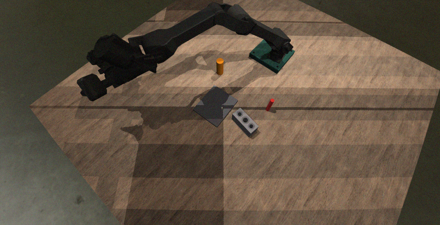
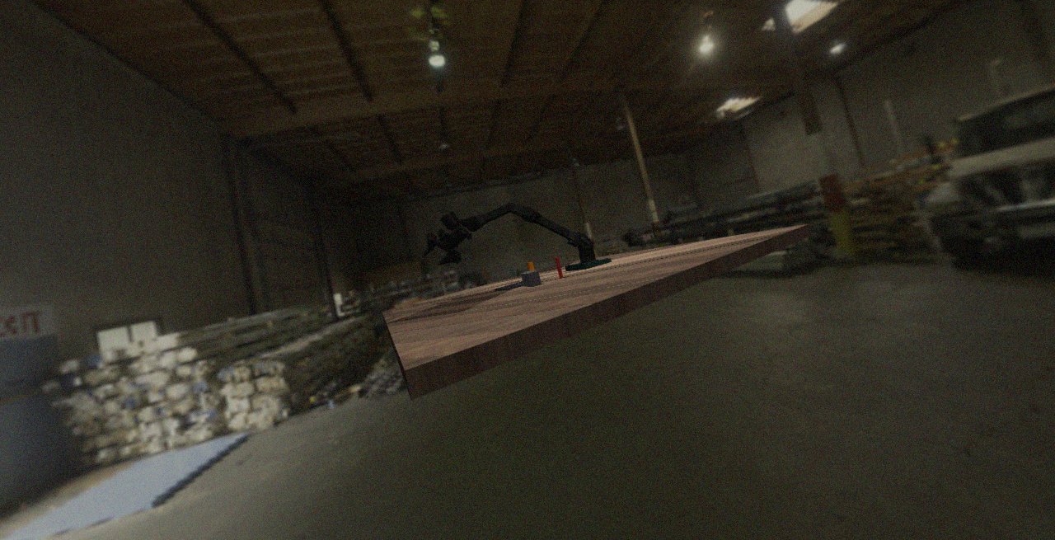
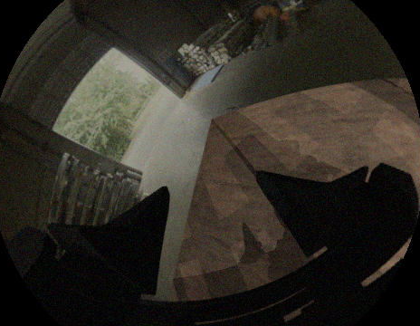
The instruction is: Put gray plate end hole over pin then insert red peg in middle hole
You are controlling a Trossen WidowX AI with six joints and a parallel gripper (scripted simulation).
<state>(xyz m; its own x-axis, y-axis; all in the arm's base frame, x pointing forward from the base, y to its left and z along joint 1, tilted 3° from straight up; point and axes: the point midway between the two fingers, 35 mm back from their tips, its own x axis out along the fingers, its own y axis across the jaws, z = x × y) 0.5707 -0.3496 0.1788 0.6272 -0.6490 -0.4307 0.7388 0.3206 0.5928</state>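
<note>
The gray plate, a block with three holes in its top, lies beside the base, with its holes facing up. The base is a flat dark square slab; a tiny light spot near its right side may be the pin, too small to be sure. The red peg stands upright on the table, to the right of the plate in the top view. My gripper is open and empty, its two dark fingers wide apart in the wrist view. It is raised above the table, away from plate and peg.
An orange cylinder stands upright behind the base in the top view. The arm's green mounting block is at the back right. The arm reaches left over the wooden table, near its left edge.
</note>
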